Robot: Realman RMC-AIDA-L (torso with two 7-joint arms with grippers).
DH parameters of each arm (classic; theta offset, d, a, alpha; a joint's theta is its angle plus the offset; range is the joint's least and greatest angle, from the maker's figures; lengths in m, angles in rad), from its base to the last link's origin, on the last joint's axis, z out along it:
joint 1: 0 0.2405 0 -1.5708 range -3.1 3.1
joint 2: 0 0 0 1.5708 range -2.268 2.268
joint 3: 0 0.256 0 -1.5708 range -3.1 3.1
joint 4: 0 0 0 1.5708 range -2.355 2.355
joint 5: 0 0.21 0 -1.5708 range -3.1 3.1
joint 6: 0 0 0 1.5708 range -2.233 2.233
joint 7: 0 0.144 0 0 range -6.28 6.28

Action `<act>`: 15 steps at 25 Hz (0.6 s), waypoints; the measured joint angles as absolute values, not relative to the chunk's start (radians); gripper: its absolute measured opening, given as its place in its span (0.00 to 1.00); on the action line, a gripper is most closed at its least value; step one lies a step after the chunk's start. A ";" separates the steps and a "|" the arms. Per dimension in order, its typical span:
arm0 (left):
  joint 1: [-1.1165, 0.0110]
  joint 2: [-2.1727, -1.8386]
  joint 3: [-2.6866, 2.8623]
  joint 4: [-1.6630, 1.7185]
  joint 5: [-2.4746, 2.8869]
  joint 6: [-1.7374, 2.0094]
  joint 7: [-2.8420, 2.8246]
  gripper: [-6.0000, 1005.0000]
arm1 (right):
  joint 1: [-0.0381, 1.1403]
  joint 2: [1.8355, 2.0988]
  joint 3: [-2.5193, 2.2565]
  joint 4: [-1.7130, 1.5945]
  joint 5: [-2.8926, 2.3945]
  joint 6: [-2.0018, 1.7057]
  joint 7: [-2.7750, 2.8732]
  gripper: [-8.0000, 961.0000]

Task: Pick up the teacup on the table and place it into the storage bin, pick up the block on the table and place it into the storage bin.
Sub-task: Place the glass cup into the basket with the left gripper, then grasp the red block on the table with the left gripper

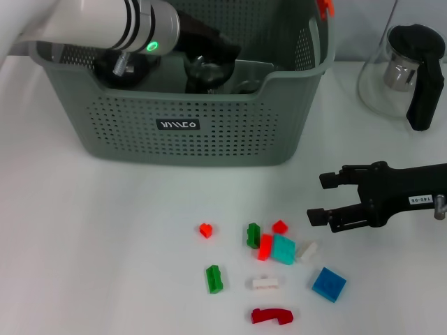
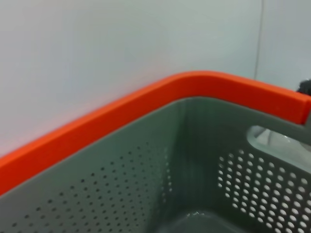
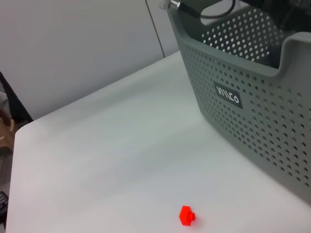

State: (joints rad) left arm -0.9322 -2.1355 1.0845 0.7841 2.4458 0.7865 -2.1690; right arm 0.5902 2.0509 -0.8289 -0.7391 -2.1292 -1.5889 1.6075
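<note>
The grey perforated storage bin [image 1: 230,132] stands at the back of the white table. My left arm reaches down into it, and its gripper [image 1: 204,56] is low inside, over a glassy round shape that may be the teacup. The left wrist view shows the bin's inner wall [image 2: 146,184] and orange rim, with the white wall behind. Several small blocks lie in front of the bin, among them a red block [image 1: 205,229] [image 3: 187,215], a green block [image 1: 214,278] and a blue block [image 1: 329,284]. My right gripper [image 1: 323,198] hovers open just right of the blocks, holding nothing.
A glass teapot [image 1: 405,70] with a black handle stands at the back right, beside the bin. More blocks cluster near the right gripper: teal [image 1: 283,249], white [image 1: 265,283] and dark red [image 1: 272,316]. The table's far left edge shows in the right wrist view.
</note>
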 joint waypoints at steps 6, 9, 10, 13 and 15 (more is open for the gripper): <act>-0.906 -2.129 1.083 0.863 2.451 0.791 -2.192 0.51 | 0.587 2.051 -0.828 -0.739 -2.129 -1.590 1.608 0.98; -0.874 -2.130 1.078 0.982 2.450 0.823 -2.223 0.64 | 0.585 2.051 -0.828 -0.739 -2.129 -1.590 1.608 0.98; -0.862 -2.131 1.076 1.027 2.448 0.844 -2.236 0.67 | 0.584 2.051 -0.828 -0.739 -2.129 -1.591 1.607 0.99; -0.819 -2.142 1.055 1.181 2.437 0.932 -2.264 0.76 | 0.582 2.050 -0.828 -0.739 -2.128 -1.590 1.603 0.99; -0.782 -2.157 1.038 1.290 2.425 1.000 -2.271 0.79 | 0.581 2.050 -0.828 -0.739 -2.128 -1.589 1.600 0.99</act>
State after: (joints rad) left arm -0.7821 -2.1569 1.0376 1.2904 2.4247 1.0004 -2.2711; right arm 0.5812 2.0496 -0.8283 -0.7394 -2.1279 -1.5894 1.6003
